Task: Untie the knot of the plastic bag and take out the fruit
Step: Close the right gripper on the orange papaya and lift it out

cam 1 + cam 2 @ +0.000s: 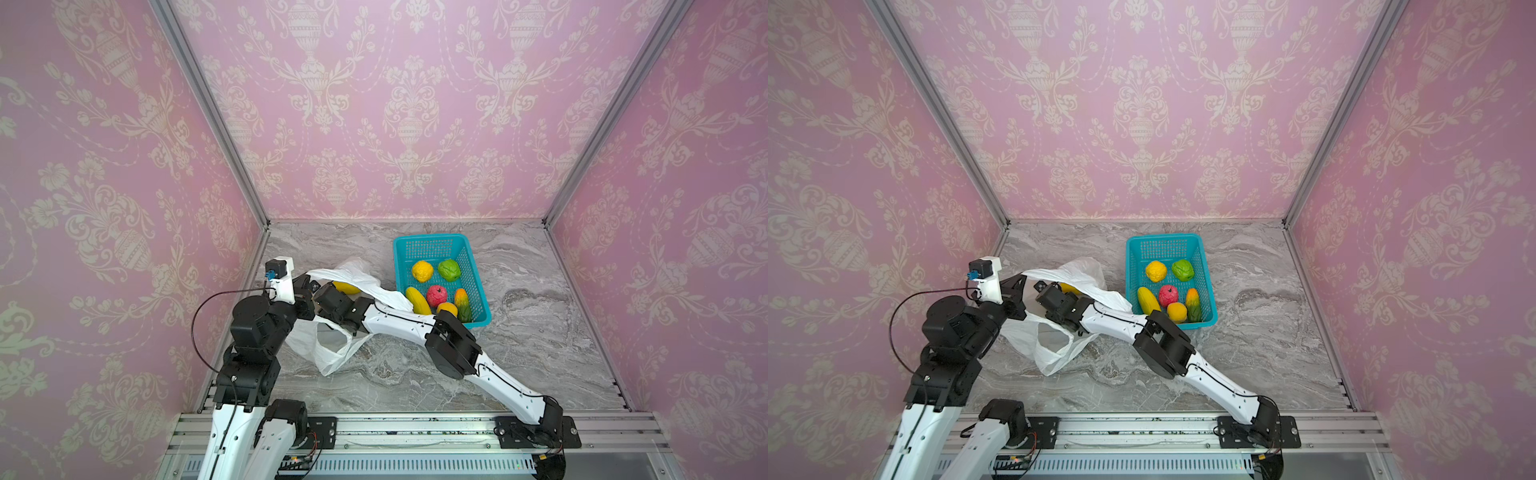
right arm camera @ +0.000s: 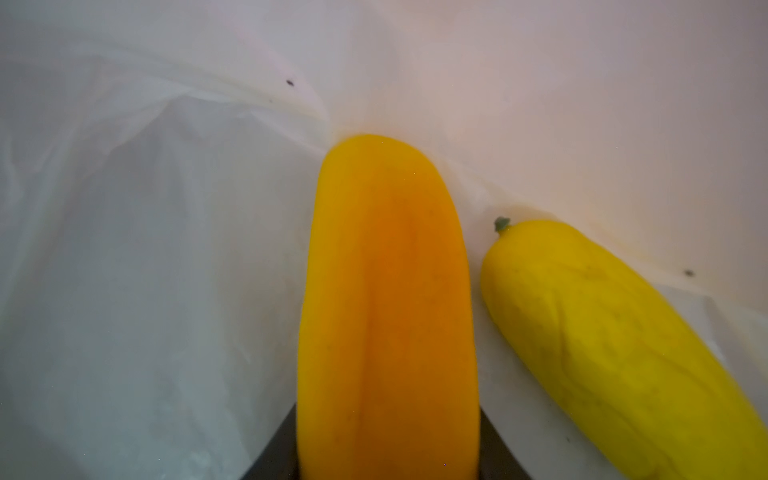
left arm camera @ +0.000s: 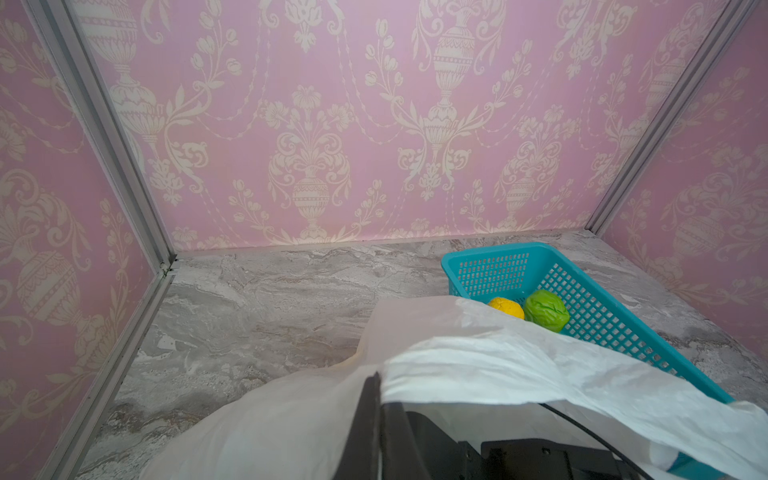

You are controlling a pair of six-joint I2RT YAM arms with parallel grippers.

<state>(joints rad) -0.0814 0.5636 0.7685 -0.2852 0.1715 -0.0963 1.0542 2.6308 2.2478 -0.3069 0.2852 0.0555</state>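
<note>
While a loose handle loop of the thin white crinkly plastic bag (image 1: 332, 353) lies nearest on the grey marble-patterned bench (image 1: 540, 340), no tied bunch shows on it, so I judge the untying done. Just behind, the left tool (image 3: 376, 388) is closed on the bag's upper edge and lifts it, I think to keep the mouth open for the other arm. The right tool (image 2: 390, 451) reaches inside that mouth. Its jaws press on both sides of an orange-yellow oblong toy fruit (image 2: 386, 291), which looks like a grip for pulling it out. A yellow oblong toy fruit with a green stem (image 2: 602, 353) lies just beside it, apart from the jaws. Farther back stands a teal perforated plastic basket (image 1: 432, 245) holding six fruits, among them a green round toy fruit (image 1: 449, 269) and a red-pink round toy fruit (image 1: 436, 295); probably it is the place for unloading. I can read no brand, label or writing anywhere.
</note>
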